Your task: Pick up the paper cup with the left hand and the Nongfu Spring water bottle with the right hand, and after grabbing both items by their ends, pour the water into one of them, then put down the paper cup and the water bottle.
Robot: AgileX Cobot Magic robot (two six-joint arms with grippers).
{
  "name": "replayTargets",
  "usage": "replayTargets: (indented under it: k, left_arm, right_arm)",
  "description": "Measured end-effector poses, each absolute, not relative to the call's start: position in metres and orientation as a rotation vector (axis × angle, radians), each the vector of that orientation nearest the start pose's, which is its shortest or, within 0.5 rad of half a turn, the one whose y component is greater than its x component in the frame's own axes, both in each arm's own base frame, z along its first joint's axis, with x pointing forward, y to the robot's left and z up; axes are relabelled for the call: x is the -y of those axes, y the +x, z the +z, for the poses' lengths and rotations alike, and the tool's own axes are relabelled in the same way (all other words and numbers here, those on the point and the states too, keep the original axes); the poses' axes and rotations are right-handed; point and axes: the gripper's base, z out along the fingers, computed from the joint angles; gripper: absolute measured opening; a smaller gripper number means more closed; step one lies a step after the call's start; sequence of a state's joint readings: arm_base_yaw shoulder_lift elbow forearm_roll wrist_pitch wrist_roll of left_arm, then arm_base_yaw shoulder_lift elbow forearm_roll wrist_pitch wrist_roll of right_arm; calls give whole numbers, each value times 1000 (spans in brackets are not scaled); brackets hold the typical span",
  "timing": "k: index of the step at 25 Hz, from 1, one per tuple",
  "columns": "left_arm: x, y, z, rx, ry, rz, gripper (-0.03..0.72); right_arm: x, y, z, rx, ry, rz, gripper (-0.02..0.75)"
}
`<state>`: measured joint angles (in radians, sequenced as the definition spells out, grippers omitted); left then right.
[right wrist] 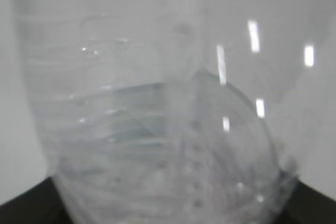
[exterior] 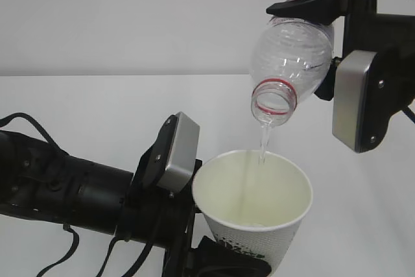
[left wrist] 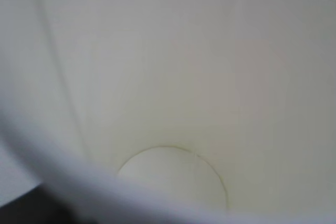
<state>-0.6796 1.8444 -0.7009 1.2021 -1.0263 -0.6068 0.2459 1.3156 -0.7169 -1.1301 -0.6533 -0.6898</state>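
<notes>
step: pouring | right hand [exterior: 310, 27] clamps the tipped Nongfu Spring water bottle [exterior: 290, 53] above the paper cup [exterior: 254, 207]; left hand [exterior: 194, 244] apparently grips the cup's base | advice: hold the water [exterior: 262, 146] stream mid-rim; tilt slowly

Matt paper cup [exterior: 256, 199] — glossy clear ribbed plastic bottle [exterior: 292, 56] — brushed grey metal plate [exterior: 353, 98]
</notes>
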Motion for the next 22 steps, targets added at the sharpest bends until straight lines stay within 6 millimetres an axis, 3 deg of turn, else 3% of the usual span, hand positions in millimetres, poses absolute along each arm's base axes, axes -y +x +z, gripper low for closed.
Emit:
replayTargets:
  k: [22]
  left_arm:
    - [247,191,149,-1468,1457,-1171,517]
  right_arm:
    - [-114,250,288,-597,-1665,-571,485]
